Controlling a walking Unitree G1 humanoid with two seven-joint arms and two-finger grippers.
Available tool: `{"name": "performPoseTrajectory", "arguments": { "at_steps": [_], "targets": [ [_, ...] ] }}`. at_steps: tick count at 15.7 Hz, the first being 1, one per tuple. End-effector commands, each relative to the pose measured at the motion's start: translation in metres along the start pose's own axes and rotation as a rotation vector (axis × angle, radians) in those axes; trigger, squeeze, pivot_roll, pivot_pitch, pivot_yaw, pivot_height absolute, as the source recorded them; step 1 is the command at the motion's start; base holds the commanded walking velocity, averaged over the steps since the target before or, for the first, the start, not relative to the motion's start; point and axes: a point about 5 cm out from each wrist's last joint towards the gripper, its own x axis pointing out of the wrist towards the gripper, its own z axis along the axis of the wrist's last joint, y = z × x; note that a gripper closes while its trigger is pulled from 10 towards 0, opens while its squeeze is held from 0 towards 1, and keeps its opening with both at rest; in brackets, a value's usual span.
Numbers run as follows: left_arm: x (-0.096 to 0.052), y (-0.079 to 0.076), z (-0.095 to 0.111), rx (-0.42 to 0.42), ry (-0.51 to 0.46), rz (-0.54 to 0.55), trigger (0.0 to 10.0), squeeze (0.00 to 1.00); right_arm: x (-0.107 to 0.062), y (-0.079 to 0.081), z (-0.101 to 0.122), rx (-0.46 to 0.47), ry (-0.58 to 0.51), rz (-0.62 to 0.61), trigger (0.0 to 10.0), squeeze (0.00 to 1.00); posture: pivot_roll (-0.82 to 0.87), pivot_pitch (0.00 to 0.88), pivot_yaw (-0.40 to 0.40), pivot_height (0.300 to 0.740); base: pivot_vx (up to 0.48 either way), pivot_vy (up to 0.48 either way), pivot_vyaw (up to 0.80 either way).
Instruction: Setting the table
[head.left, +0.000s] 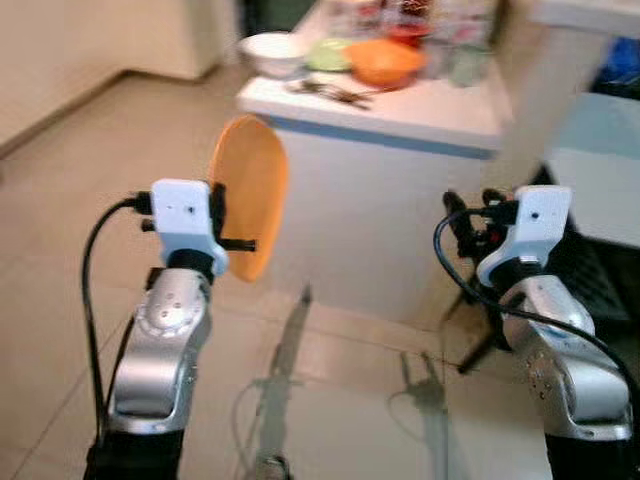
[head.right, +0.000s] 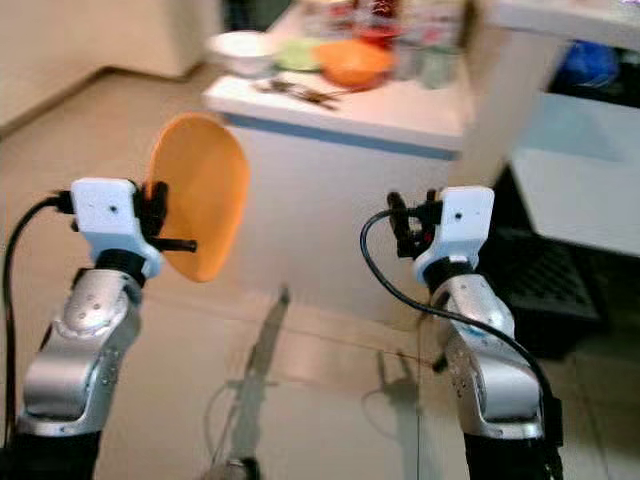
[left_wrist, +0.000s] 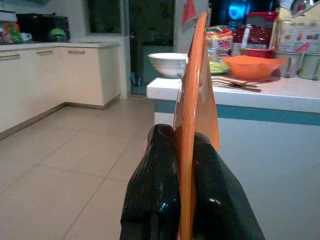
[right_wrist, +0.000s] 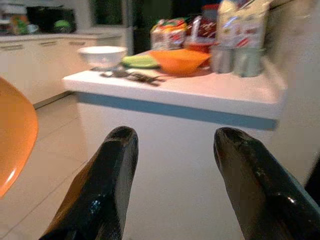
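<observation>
So the left gripper (left_wrist: 182, 200) had its fingers clamped on the rim of a round orange plastic plate (head.left: 250, 195), held on edge, upright, its face turned sideways. The white worktop with the blue band (head.left: 400, 110) sat ahead and a bit to the right, farther off and higher than the plate's lower edge, already carrying a white bowl (head.left: 272, 50), an orange bowl (head.left: 385, 60) and some cutlery (head.left: 335, 92). The right gripper (right_wrist: 175, 145) was empty, fingers apart, pointing at the worktop's side. My guess: the plate needs tipping flat before it goes down.
</observation>
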Motion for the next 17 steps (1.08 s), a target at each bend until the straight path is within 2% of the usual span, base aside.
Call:
{"name": "performPoseTrajectory", "arguments": {
  "at_steps": [1, 12, 14, 17],
  "targets": [
    [0.0032, -0.0037, 0.0121, 0.01, -0.062, -0.017, 10.0, 0.0, -0.0002, -0.0019, 0.0017, -0.003, -0.011, -0.01, 10.0, 0.0, -0.01, 0.0, -0.063, 0.74, 0.0, -0.401, 0.0],
    [0.0039, -0.0057, 0.012, 0.011, -0.069, -0.013, 10.0, 0.0, 0.0007, -0.0029, 0.0007, 0.013, -0.015, -0.009, 10.0, 0.0, -0.01, 0.0, -0.077, 0.74, 0.0, -0.426, 0.0],
    [0.0076, -0.0076, 0.0162, 0.006, -0.091, 0.0, 10.0, 0.0, 0.0083, -0.0048, 0.0032, -0.011, -0.012, 0.0, 10.0, 0.0, -0.02, 0.0, -0.096, 0.74, 0.0, -0.424, 0.0],
    [0.0056, -0.0081, 0.0111, 0.001, -0.076, 0.0, 10.0, 0.0, 0.0079, -0.0064, 0.0048, -0.023, -0.007, 0.004, 10.0, 0.0, -0.04, 0.0, -0.091, 0.74, 0.0, -0.424, 0.2]
  ]
}}
